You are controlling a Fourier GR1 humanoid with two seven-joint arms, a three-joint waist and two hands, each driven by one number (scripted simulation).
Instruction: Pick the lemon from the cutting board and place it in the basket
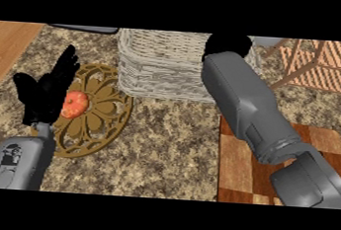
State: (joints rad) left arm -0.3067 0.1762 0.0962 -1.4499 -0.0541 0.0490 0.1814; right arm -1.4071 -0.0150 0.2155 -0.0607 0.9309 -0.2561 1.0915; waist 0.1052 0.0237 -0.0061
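Note:
The white wicker basket [162, 67] stands at the back middle of the counter. My right forearm reaches from the lower right up to the basket, and my right hand [228, 44] hangs over the basket's right rim, seen from its back. No lemon shows in the view; whether the hand hides it I cannot tell. Under that forearm, at the lower right, lies the checkered wooden cutting board [318, 141], and its visible part is bare. My left hand [49, 92] rests open at the left, fingers up.
A round carved wooden plate [99, 127] lies left of the basket with a red-orange fruit [74, 104] on it, partly behind my left hand. A slatted wooden frame [315, 66] stands at the back right. A grey object [83, 28] sits at the back edge.

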